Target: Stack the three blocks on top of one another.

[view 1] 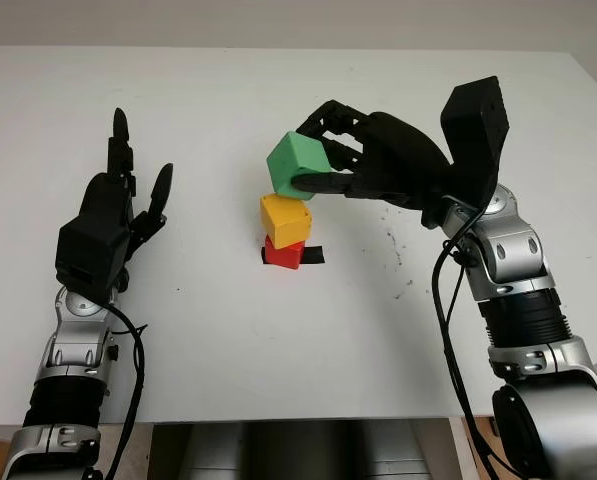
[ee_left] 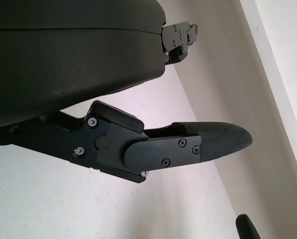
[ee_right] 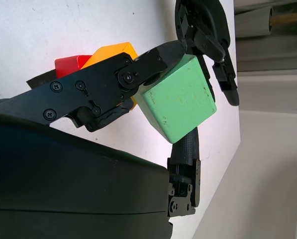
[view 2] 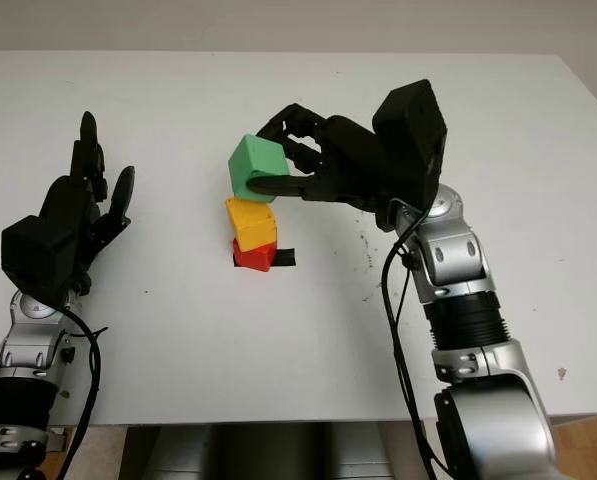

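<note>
1. Both arms enter from the near edge of the white table [view 1: 278,380], the left one at the near left and the right one at the near right.
2. Reaching in from the right, the right robot hand [view 1: 330,165] is clenched around the green block [view 1: 299,164], with one finger under the block's near side and the others curled over its far side.
3. Tilted in that grasp, the green block sits just above the yellow block [view 1: 285,219]; whether the two touch cannot be told.
4. Below it, the yellow block rests on the red block [view 1: 283,254], slightly askew.
5. Beneath the pair, the red block stands on a black mark [view 1: 314,256] at the middle of the table.
6. Well to the left of the stack, the left robot hand [view 1: 118,210] is released and holds nothing.
</note>
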Tool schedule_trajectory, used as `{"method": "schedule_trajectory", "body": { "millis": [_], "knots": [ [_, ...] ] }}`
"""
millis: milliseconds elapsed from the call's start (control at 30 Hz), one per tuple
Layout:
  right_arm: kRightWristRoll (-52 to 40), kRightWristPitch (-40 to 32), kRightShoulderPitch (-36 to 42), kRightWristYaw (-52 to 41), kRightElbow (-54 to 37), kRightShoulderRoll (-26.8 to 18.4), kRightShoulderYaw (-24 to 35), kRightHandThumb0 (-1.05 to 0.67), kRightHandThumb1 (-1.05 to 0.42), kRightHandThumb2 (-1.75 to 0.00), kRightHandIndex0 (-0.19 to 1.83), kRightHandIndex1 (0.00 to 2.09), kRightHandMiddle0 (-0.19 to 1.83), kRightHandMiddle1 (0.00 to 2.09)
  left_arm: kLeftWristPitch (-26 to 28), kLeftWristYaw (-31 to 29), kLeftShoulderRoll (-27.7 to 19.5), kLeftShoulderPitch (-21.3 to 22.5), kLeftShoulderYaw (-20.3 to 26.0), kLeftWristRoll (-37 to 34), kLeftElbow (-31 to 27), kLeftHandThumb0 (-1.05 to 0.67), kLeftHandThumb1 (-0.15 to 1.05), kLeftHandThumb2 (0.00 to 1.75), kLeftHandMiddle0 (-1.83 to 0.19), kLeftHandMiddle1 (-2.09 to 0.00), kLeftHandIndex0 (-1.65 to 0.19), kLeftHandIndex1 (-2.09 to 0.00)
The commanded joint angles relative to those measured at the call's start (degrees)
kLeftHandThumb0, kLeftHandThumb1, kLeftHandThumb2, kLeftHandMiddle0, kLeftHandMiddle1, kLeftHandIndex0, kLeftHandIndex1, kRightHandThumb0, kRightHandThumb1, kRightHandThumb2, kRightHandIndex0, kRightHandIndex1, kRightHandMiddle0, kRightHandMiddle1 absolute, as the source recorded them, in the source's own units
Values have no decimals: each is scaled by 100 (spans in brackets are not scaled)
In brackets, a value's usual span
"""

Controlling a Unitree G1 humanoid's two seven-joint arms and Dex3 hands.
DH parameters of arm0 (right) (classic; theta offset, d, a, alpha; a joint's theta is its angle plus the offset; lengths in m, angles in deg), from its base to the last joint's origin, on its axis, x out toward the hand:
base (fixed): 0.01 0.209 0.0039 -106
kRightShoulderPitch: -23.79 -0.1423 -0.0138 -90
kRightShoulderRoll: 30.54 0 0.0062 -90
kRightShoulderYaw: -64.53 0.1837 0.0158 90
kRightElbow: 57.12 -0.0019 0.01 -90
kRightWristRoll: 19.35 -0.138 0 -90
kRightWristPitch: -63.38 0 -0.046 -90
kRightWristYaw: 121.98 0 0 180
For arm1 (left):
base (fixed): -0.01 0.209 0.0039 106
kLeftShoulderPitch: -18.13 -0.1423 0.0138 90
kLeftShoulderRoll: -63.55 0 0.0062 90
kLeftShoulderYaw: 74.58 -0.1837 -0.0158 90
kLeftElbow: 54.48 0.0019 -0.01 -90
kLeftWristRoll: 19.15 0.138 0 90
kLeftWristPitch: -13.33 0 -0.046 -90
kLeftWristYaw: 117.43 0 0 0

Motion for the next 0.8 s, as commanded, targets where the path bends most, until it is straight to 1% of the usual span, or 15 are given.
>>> {"method": "schedule_trajectory", "body": {
  "millis": [0, 233, 367, 767],
  "knots": [
    [9, 45, -138, -59, 9, -60, -28, -41, -99, -5, 3, 5, 19, 183, -16, 16, 48, -81, -23, -2, -87, -81, 105, 55, 19, 0, 19, 0],
    [149, 52, -161, -57, 66, -81, -90, -44, -98, -5, 4, 5, 21, 183, -50, -9, 37, -77, -8, -9, -47, -81, 105, 55, 19, 0, 19, 0],
    [196, 109, -163, -72, 137, -71, -95, -44, -97, -5, 5, 6, 22, 182, 20, -29, 36, -85, -6, -30, -86, -82, 105, 55, 19, 0, 19, 0],
    [350, -9, -191, -122, 112, -152, -140, -46, -97, -5, 6, 6, 25, 179, 28, -35, 46, -50, -15, -38, -92, -82, 105, 54, 19, 0, 19, 0]
  ]
}}
